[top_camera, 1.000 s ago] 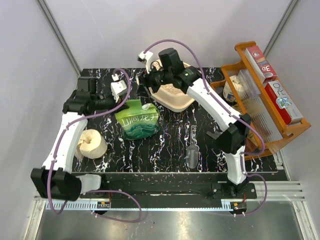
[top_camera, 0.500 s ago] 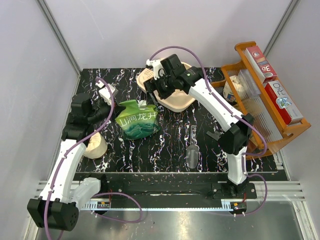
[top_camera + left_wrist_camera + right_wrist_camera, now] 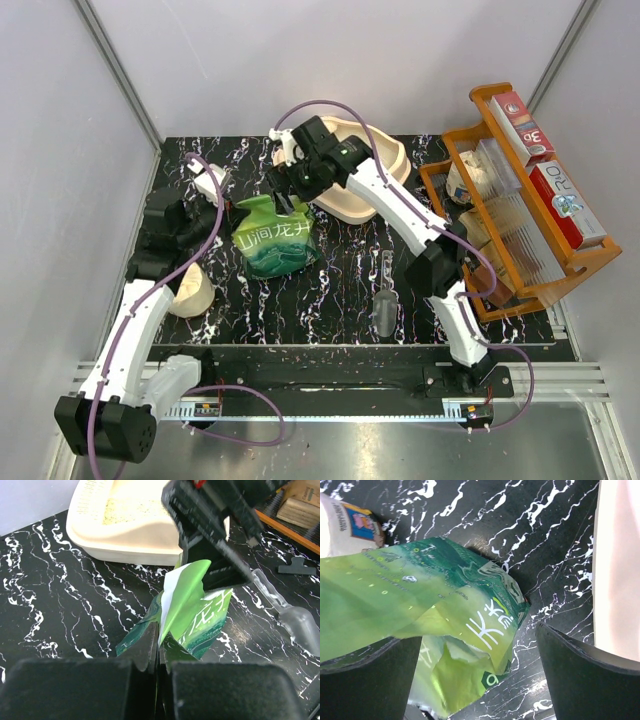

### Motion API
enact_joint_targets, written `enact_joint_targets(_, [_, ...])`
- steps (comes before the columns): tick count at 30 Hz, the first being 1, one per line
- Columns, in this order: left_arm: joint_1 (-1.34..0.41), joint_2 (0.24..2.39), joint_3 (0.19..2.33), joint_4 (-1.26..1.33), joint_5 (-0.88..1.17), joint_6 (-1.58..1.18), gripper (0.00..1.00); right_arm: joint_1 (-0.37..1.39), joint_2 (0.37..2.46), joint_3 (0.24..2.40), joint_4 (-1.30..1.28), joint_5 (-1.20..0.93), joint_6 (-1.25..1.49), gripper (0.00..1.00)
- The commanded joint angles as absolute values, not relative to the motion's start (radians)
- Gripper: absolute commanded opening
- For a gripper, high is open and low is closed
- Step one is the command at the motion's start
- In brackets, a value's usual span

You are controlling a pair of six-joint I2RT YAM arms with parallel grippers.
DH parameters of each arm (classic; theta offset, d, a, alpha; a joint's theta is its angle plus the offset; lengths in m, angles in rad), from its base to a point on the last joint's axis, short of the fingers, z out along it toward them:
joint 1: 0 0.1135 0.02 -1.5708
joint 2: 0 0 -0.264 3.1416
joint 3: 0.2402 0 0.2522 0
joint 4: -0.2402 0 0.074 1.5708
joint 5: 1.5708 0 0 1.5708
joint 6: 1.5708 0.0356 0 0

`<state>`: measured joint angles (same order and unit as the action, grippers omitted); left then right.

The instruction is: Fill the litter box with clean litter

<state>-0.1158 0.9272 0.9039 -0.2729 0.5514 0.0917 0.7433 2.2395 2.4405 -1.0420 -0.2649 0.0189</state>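
Task early to mid, by my read; litter box (image 3: 392, 152) sits at the back of the surface (image 3: 340, 280), upright, just behind the green bag (image 3: 275, 240); left wrist view shows only a thin scatter of clean litter (image 3: 125, 515) on its floor, so the main fill looks not yet done; bag stands on the surface, crumpled, top flap raised, not tipped over the box; whether its mouth is open I cannot tell.

Left pincer (image 3: 159, 652) has its fingers pressed together on the bag's thin near edge, as far as its own wrist view shows; left arm reaches in from the left side, forearm low.

Right pincer (image 3: 475, 635) is spread wide, nothing held, fingers either side of the bag's upper part, hovering over it; right arm stretches from its base across to the back centre, wrist angled down between box and bag.

What's left, likely: grip the bag top, lift, pour into the box; clear scoop (image 3: 385, 300) lies untouched near the front.
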Motion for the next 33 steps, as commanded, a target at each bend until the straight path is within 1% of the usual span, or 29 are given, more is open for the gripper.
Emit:
enact_joint_targets(1, [-0.120, 0.865, 0.911, -0.084, 0.471, 0.032, 0.00, 0.808, 2.272, 2.473, -1.043, -0.059, 0.064, 1.00])
enact_joint_targets(3, [-0.126, 0.847, 0.905, -0.057, 0.425, 0.025, 0.00, 0.811, 2.263, 2.454, -1.048, 0.071, 0.090, 1.00])
enact_joint_targets(4, [-0.127, 0.836, 0.887, -0.039, 0.357, 0.012, 0.00, 0.810, 2.249, 2.439, -1.051, 0.101, 0.091, 1.00])
enact_joint_targets(5, [-0.127, 0.819, 0.876, -0.020, 0.344, 0.015, 0.00, 0.811, 2.243, 2.433, -1.052, 0.129, 0.091, 1.00])
enact_joint_targets(8, [-0.126, 0.818, 0.862, -0.005, 0.351, 0.026, 0.00, 0.811, 2.207, 2.425, -1.051, 0.213, 0.084, 1.00])
enact_joint_targets(12, [-0.126, 0.813, 0.848, -0.003, 0.364, 0.017, 0.00, 0.811, 2.155, 2.387, -1.032, 0.380, 0.022, 1.00])
enact_joint_targets(16, [-0.126, 0.805, 0.836, -0.003, 0.357, 0.028, 0.00, 0.808, 2.103, 2.376, -1.025, 0.459, 0.006, 1.00])
enact_joint_targets(19, [-0.126, 0.802, 0.833, -0.003, 0.356, 0.023, 0.00, 0.808, 2.085, 2.402, -1.041, 0.468, -0.031, 1.00])
enact_joint_targets(22, [-0.126, 0.799, 0.827, -0.003, 0.353, 0.018, 0.00, 0.807, 2.065, 2.372, -1.060, 0.433, -0.032, 1.00])
enact_joint_targets(27, [-0.129, 0.795, 0.827, 0.020, 0.367, 0.011, 0.00, 0.807, 2.094, 2.371, -1.109, 0.277, 0.037, 1.00])
enact_joint_targets(31, [-0.138, 0.792, 0.827, 0.011, 0.382, 0.015, 0.00, 0.808, 2.137, 2.454, -1.111, 0.215, 0.026, 1.00])
enact_joint_targets(33, [-0.143, 0.795, 0.827, 0.005, 0.397, 0.020, 0.00, 0.808, 2.141, 2.485, -1.106, 0.143, 0.005, 1.00])
